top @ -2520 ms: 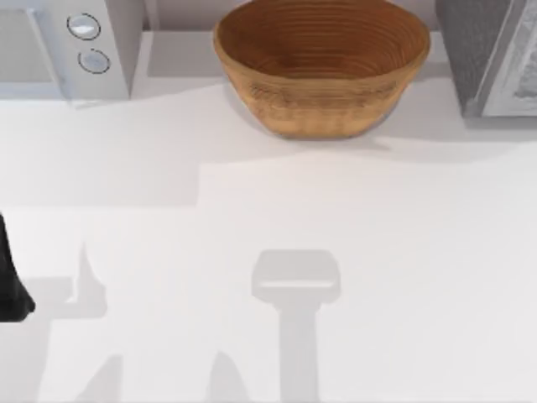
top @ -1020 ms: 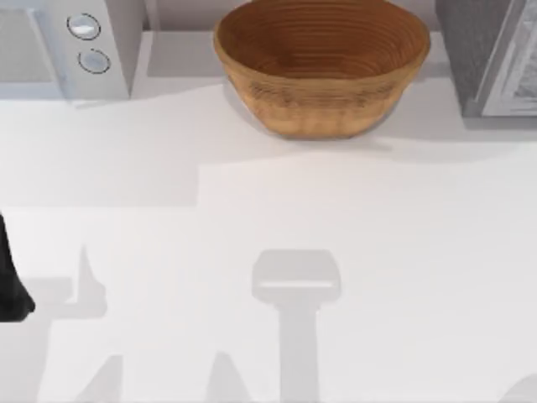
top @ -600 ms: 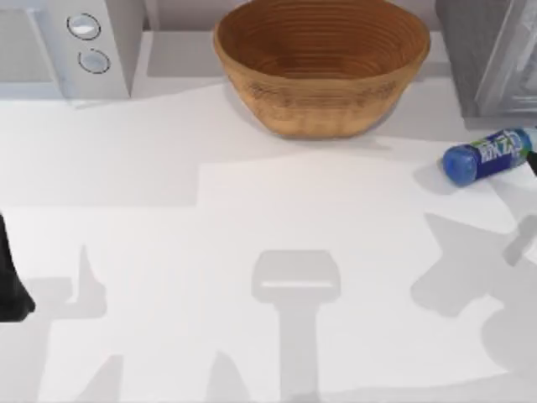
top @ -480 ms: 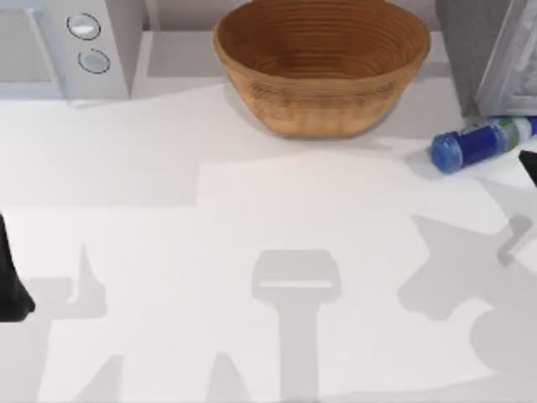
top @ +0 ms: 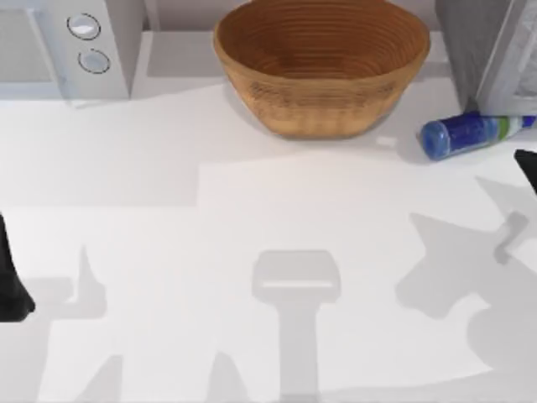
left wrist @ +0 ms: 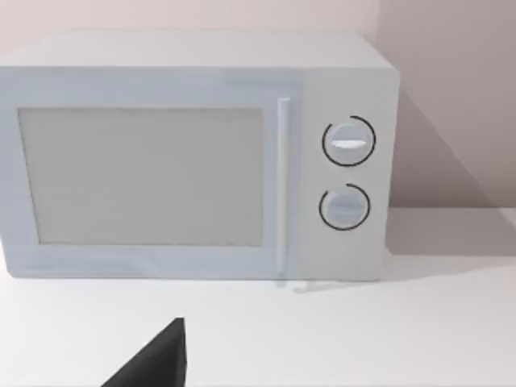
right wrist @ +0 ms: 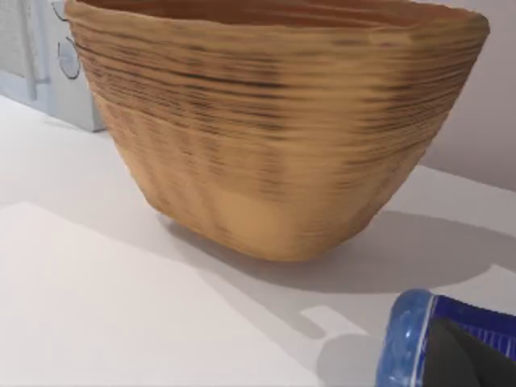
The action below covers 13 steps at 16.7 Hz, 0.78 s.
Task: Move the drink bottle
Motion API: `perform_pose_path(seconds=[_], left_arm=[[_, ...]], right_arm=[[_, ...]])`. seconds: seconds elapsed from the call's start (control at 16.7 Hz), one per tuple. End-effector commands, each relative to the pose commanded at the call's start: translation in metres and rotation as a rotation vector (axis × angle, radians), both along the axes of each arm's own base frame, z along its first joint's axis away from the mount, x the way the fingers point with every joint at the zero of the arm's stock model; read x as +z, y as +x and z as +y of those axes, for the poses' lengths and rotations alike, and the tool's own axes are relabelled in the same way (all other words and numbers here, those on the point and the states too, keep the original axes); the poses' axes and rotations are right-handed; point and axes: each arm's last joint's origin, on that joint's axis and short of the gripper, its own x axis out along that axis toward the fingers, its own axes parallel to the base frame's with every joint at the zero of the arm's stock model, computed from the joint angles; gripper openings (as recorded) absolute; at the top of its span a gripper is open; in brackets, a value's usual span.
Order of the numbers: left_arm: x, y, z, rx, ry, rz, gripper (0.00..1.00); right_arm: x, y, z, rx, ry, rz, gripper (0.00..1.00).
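Note:
The drink bottle (top: 470, 134) lies on its side at the table's right, its blue base pointing left toward the wicker bowl (top: 321, 63). My right gripper (top: 529, 166) reaches in from the right edge and has let go of the bottle. In the right wrist view the blue base end of the bottle (right wrist: 407, 339) sits close to the camera with a dark finger (right wrist: 468, 359) across it, and the bowl (right wrist: 266, 121) stands just beyond. My left gripper (top: 10, 285) is parked at the left edge, facing the microwave.
A white microwave (top: 67, 46) stands at the back left, also seen head-on as the microwave (left wrist: 193, 157) in the left wrist view. A grey appliance (top: 491, 50) occupies the back right corner, just behind the bottle. Arm shadows fall across the white tabletop (top: 252, 193).
The bottle came in from the right edge with my right gripper and has moved left and toward the back, ending beside the bowl. The left arm has not moved.

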Motion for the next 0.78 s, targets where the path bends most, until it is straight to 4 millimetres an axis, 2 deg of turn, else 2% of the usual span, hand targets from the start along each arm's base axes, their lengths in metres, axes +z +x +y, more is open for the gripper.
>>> perform_pose_path(seconds=[0.42,0.66,0.78], left_arm=[[0.0,0.0,0.0,0.0,0.0,0.0,1.0],[0.0,0.0,0.0,0.0,0.0,0.0,1.0],[0.0,0.0,0.0,0.0,0.0,0.0,1.0]], right_arm=[[-0.032,0.033,0.034,0.001,0.001,0.005,0.0],[-0.033,0.034,0.036,0.001,0.001,0.003,0.0],[-0.033,0.034,0.036,0.001,0.001,0.003,0.15]])
